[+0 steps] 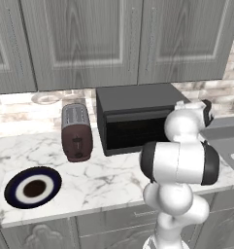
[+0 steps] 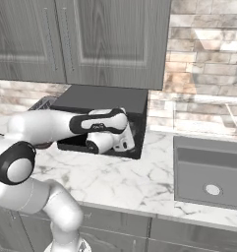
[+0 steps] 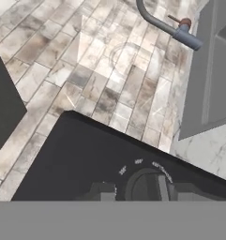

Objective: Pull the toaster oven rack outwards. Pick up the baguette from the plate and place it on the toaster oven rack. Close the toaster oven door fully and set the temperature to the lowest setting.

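The black toaster oven (image 1: 133,114) stands at the back of the counter with its door (image 1: 130,129) closed flat against the front. My gripper (image 2: 130,142) is at the control strip on the oven's right side. In the hand view a round dark knob (image 3: 149,185) sits between my two fingertips (image 3: 102,192), and the gripper (image 3: 147,192) is open around it. The navy plate (image 1: 33,187) with a white ring lies bare at the counter's front left. The baguette and the rack are hidden.
A maroon-and-silver slot toaster (image 1: 76,131) stands left of the oven. A grey sink (image 2: 208,170) is set in the counter to the right, its faucet (image 3: 166,26) by the brick wall. Grey cabinets (image 1: 113,39) hang above the oven.
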Tool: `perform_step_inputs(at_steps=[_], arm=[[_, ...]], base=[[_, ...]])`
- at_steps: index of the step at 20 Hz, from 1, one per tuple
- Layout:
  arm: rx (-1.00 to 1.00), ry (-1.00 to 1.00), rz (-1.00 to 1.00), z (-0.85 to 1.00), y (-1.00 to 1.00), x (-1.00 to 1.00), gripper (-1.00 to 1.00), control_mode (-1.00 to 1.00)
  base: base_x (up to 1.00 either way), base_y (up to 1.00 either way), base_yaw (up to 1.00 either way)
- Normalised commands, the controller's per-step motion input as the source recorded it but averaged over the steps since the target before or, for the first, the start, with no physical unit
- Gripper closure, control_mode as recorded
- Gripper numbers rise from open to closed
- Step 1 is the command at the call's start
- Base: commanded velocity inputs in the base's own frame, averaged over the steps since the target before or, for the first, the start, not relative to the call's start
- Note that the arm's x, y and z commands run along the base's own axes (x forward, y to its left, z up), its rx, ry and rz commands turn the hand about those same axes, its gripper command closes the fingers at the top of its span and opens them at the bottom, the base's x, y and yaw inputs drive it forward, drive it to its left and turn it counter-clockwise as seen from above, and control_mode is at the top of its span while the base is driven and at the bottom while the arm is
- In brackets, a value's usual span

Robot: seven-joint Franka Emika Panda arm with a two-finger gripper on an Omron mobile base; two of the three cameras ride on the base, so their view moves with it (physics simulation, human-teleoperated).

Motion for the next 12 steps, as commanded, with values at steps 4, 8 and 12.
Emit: perform_step_inputs(at_steps=[4, 8, 12], arm=[[-0.5, -0.72, 0.2, 0.11, -0.26, -0.23, 1.0, -1.0], [-0.35, -0.48, 0.42, 0.03, -0.65, -0.31, 1.0, -1.0], [-0.27, -0.49, 0.62, 0.0, -0.76, -0.55, 1.0, -1.0]], base=[[0.0, 0.0, 0.0], [0.0, 0.0, 0.0], [0.0, 0.0, 0.0]])
